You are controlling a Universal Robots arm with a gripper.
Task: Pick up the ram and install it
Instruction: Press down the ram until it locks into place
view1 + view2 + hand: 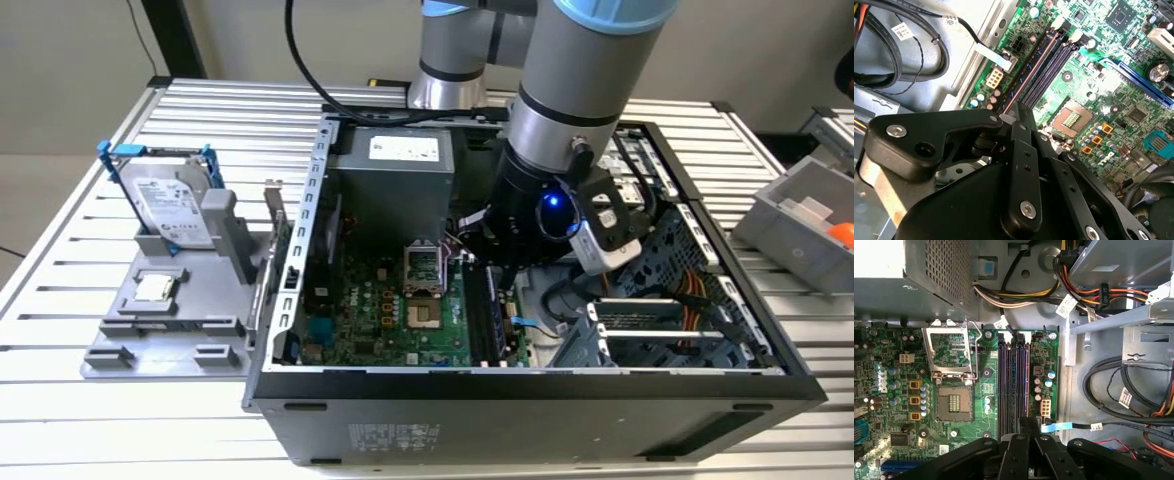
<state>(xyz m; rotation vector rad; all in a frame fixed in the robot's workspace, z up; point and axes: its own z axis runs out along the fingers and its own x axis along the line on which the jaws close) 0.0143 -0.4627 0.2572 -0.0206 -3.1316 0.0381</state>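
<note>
Black two-finger gripper (1015, 112) low inside the open grey computer case (534, 385), its fingers drawn almost together over the memory slots.

The ram (1029, 72), a long thin dark circuit-board stick, shows edge-on as a pale reddish line. It runs from the fingertips along one of the dark slots on the green motherboard (889, 390). The fingers appear to pinch its near end, though the exact contact is hidden by the gripper body. In the exterior view the stick (483, 310) stands upright in the slot row, just beside the empty square processor socket (424, 318). I judge it light, stiff and brittle, with smooth faces that could slip. The best hold is on the flat sides near the top edge, away from the contacts, so that any push runs straight down without twisting.
</note>
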